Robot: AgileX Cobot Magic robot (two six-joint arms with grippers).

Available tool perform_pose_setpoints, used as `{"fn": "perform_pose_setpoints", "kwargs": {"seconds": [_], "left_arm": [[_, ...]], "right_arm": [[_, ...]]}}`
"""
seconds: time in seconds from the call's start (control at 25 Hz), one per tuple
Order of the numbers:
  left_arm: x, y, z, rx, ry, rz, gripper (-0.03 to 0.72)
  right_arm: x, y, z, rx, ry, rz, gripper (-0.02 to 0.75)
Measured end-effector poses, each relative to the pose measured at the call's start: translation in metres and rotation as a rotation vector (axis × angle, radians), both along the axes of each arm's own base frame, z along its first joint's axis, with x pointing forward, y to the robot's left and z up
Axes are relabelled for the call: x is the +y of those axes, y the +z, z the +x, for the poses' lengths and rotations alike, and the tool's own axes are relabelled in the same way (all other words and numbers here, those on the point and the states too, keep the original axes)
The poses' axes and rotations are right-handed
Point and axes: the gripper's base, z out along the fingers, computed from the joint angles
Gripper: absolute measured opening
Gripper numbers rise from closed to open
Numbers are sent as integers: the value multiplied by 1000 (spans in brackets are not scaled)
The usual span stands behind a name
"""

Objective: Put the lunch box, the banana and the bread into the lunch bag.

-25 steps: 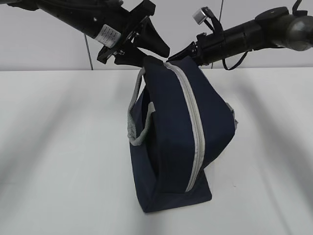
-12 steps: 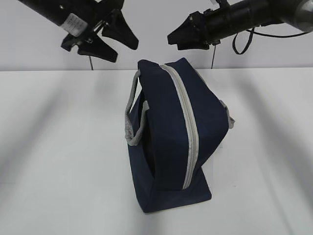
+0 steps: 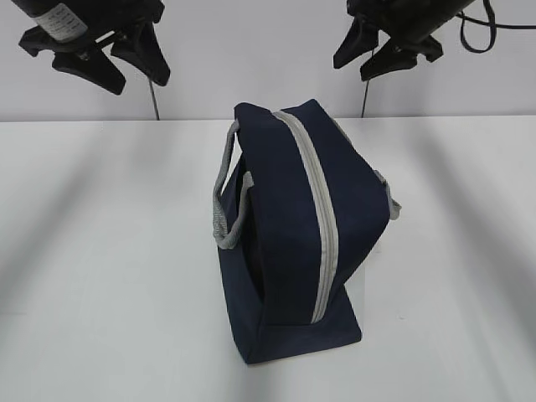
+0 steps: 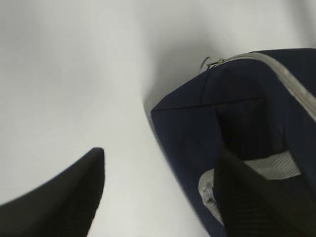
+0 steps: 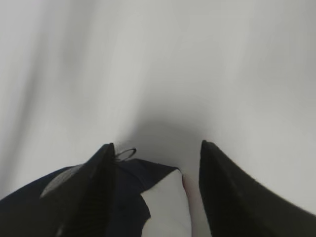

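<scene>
The navy lunch bag [image 3: 285, 226] stands on the white table with its grey zipper [image 3: 322, 226] running closed over the top and down the front. A grey handle [image 3: 222, 209] hangs on its left side. My left gripper [image 3: 138, 79] hovers high at the upper left, open and empty. In the left wrist view the left gripper [image 4: 160, 153] frames bare table beside the bag [image 4: 197, 128]. My right gripper [image 3: 354, 67] hangs open at the upper right, above the bag. The right wrist view shows the right gripper [image 5: 156, 144] over the bag's white side panel [image 5: 168, 207] and ring pull [image 5: 126, 154]. The lunch box, banana and bread are out of view.
The white table [image 3: 100, 251] stretches wide on both sides of the bag, with a pale wall behind it. Thin dark cables [image 3: 153, 105] hang down at the back.
Both arms have risen and drawn apart from the bag's top, the left going left and the right going right. Their jaws have widened. The bag's top has settled slightly.
</scene>
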Motion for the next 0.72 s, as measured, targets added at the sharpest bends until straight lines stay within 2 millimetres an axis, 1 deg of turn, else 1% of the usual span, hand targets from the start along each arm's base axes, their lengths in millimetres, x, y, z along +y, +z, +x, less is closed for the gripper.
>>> {"fn": "perform_pose_setpoints", "kwargs": {"seconds": [0.12, 0.24, 0.36, 0.4, 0.48, 0.52, 0.6, 0.64, 0.72], "left_arm": [[6, 1, -8, 10, 22, 39, 465], [11, -2, -20, 29, 31, 72, 445], [19, -6, -35, 36, 37, 119, 435], [22, -7, -40, 33, 38, 140, 434], [29, -10, -52, 34, 42, 182, 434], [32, -12, -57, 30, 44, 201, 434], [37, -16, -70, 24, 46, 221, 434], [39, -19, -78, 23, 47, 226, 434], [43, -22, -92, 16, 49, 226, 434]], "right_arm": [[4, 9, -13, 26, -24, -60, 405], [4, 13, -27, 55, -27, -89, 405], [1, 23, -43, 65, -31, -116, 405], [1, 29, -50, 60, -31, -122, 405], [0, 39, -67, 60, -28, -153, 404], [1, 40, -76, 67, -20, -172, 404], [6, 49, -99, 66, 0, -217, 404], [9, 48, -110, 76, 14, -238, 404], [14, 54, -134, 57, 30, -264, 404]]}}
